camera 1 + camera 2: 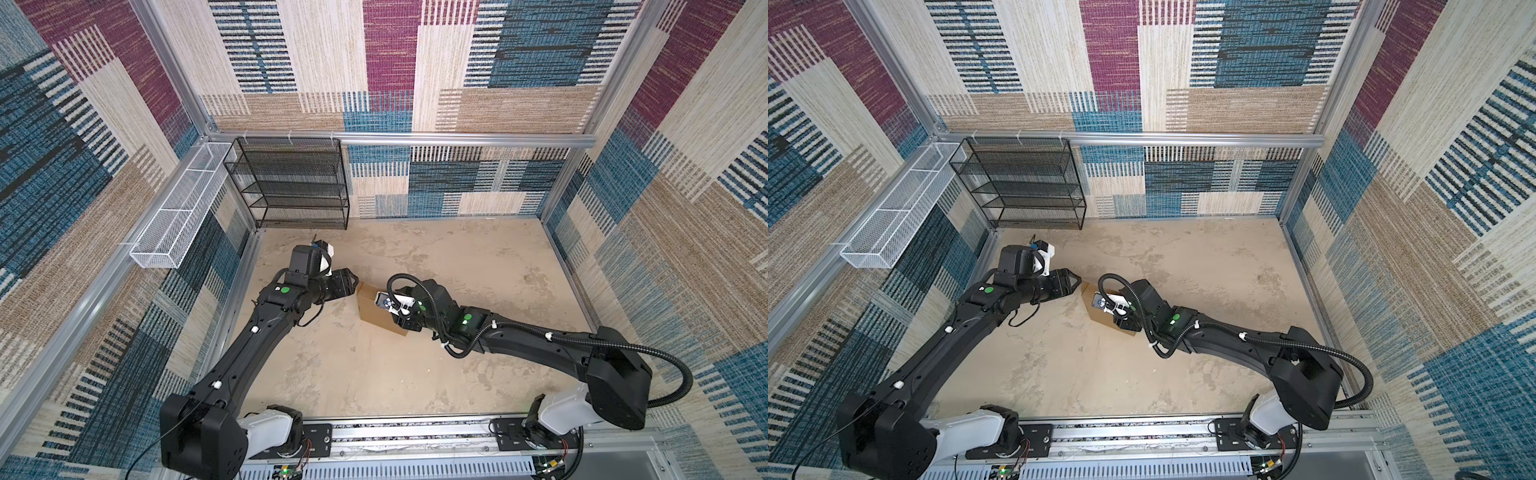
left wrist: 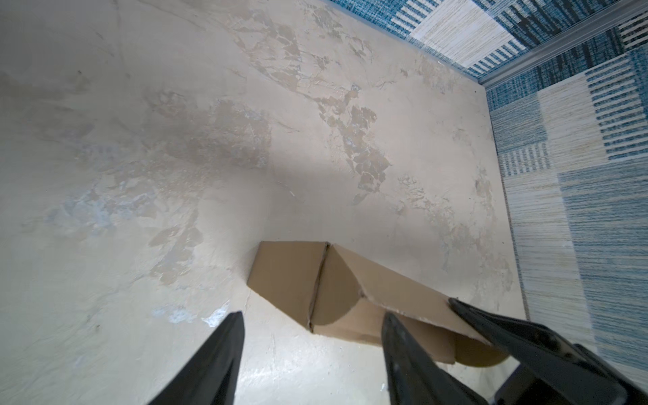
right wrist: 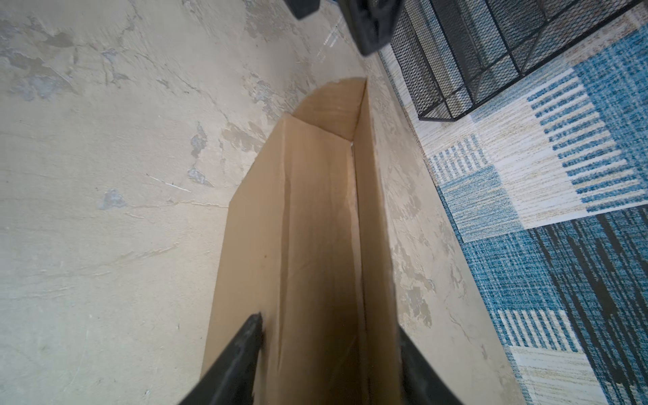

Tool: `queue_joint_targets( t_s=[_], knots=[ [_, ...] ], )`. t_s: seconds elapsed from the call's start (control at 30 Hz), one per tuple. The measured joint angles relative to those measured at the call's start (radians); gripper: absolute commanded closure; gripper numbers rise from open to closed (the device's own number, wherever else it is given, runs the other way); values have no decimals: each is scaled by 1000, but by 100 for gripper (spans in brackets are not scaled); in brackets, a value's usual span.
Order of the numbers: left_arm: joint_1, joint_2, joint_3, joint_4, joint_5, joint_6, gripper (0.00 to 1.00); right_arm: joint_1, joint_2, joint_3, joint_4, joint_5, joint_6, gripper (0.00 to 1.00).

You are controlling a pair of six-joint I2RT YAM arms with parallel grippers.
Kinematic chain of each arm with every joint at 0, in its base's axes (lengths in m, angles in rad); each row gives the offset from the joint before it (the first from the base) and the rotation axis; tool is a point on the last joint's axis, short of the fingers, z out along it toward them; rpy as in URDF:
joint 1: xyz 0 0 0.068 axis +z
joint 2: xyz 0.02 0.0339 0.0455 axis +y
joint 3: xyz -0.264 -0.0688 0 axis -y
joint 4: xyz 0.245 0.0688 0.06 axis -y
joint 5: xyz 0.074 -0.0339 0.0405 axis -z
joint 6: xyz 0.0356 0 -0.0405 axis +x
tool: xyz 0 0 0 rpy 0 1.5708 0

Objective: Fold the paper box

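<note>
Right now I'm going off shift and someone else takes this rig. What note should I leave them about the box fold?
Left hand: open, tips by the box's corner, not gripping.
Right hand: straddles the box's other end; whether it grips firmly is unclear.
Box: mid-table, between both hands.
Done: partly folded, with a long wall up and the rounded end flap standing.
Left: the top looks open, so probably tuck the flaps and close the lid.
</note>
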Motion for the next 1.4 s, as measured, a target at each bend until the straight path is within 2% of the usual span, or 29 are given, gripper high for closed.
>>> queue_joint_targets(
  t_s=[0.03,0.07,0.13,0.3,0.87,1.13,1.23,1.3,1.4],
  knots=[
    [1,17,3,12,18,-4,32,0,0,0,0,-4,0,46],
    [3,32,6,25,33,-7,27,0,0,0,0,-6,0,46],
    [4,63,14,47,60,-12,9,0,0,-1,0,-6,0,46],
    [5,103,19,85,92,-35,9,0,0,-1,0,-7,-6,47],
    [5,112,-65,161,163,-77,32,0,6,-1,3,-13,-7,49],
    [5,102,-111,209,173,-97,46,0,15,-1,2,-13,-7,48],
    [5,101,-123,229,185,-103,51,0,15,-1,2,-13,-7,41],
    [5,101,-129,241,185,-106,54,0,13,-1,2,-13,-6,32],
    [5,101,-137,256,184,-110,59,0,-4,-8,6,-14,-5,29]
  ],
)
